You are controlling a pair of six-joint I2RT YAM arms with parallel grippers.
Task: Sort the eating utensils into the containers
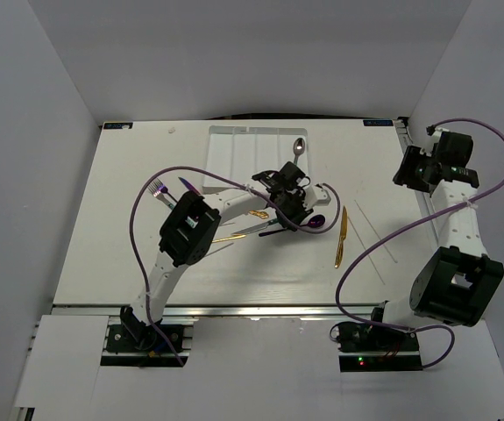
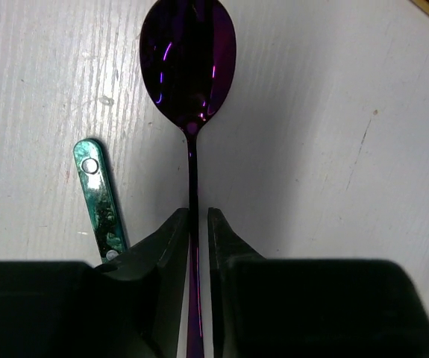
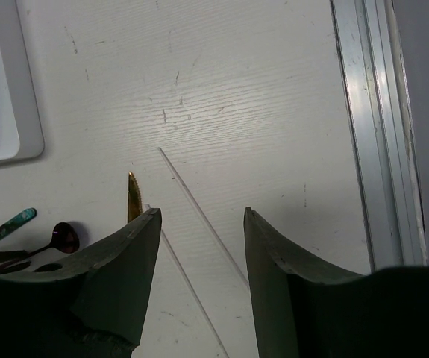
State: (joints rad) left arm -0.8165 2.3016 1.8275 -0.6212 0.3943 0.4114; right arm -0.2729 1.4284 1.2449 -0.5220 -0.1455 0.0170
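An iridescent purple spoon (image 2: 189, 60) lies on the white table, bowl pointing to the right. Its thin handle runs between the fingers of my left gripper (image 2: 199, 212). The jaws stand narrow around it, with a sliver of table showing beside the handle. From above, that gripper (image 1: 300, 210) is mid-table and the spoon bowl (image 1: 318, 221) pokes out to its right. The white divided tray (image 1: 243, 145) at the back holds a teal-handled spoon (image 1: 298, 149). My right gripper (image 3: 201, 216) hangs open and empty above the table's right side, near a gold knife (image 1: 341, 237).
A teal handle (image 2: 98, 198) lies just left of my left fingers. Gold utensils (image 1: 258, 213) lie under the left arm. A fork (image 1: 155, 188) and a purple knife (image 1: 188, 186) lie at the left. Thin clear sticks (image 3: 199, 209) and the table's metal edge rail (image 3: 363, 127) are on the right.
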